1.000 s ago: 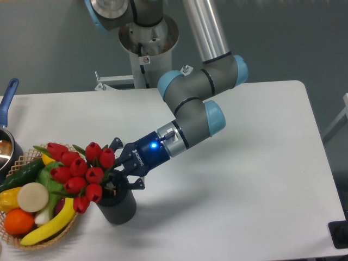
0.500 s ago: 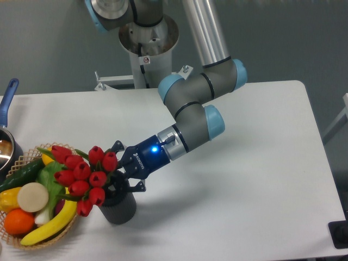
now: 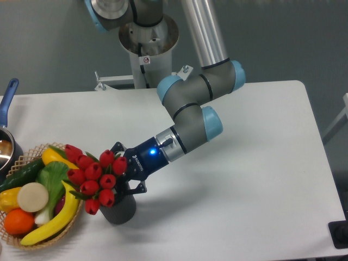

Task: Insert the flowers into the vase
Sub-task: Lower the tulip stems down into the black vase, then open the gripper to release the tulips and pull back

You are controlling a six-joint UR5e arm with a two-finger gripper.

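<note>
— Where are the flowers [image 3: 93,178]?

— Over the vase [image 3: 118,207] on the tabletop [image 3: 244,179], buds tilted toward the basket [image 3: 32,239]. The gripper [image 3: 122,173] jaws clamp the stems.

— Handling?

— Probably light, floppy, top-heavy; best gripped at the bundled stems, not the buds.

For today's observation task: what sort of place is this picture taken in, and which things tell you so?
Probably a robotics lab or test bench, not a home: an industrial arm bolted behind a plain white table, and toy fruit in a wicker basket set out as props.
</note>
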